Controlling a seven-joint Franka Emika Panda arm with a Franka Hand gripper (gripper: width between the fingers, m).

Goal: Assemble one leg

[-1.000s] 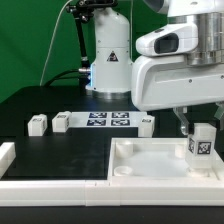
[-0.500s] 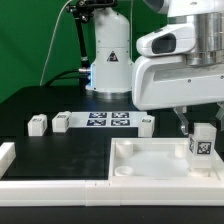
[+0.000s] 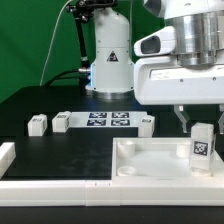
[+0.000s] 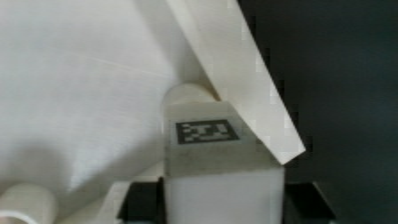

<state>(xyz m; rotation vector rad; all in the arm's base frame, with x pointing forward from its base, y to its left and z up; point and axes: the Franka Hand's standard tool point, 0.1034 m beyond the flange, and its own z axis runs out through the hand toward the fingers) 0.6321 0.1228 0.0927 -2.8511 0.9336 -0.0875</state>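
The leg (image 3: 203,148) is a small white block with a black-and-white tag. It stands upright in the corner of the white square top (image 3: 140,165) at the exterior view's right. My gripper (image 3: 202,127) reaches down over it, a finger on each side of its upper part, and looks shut on it. In the wrist view the leg (image 4: 217,150) fills the space between the two dark fingers of the gripper (image 4: 222,205). The top's raised rim (image 4: 231,60) runs slantwise just past the leg.
Three more legs (image 3: 38,124) (image 3: 62,121) (image 3: 146,124) lie on the black table in a row beside the marker board (image 3: 108,120). A white L-shaped rail (image 3: 12,160) borders the exterior view's front left. The arm's base (image 3: 108,60) stands at the back.
The gripper body looks turned. The leg has stayed in the corner, moving only slightly with it.
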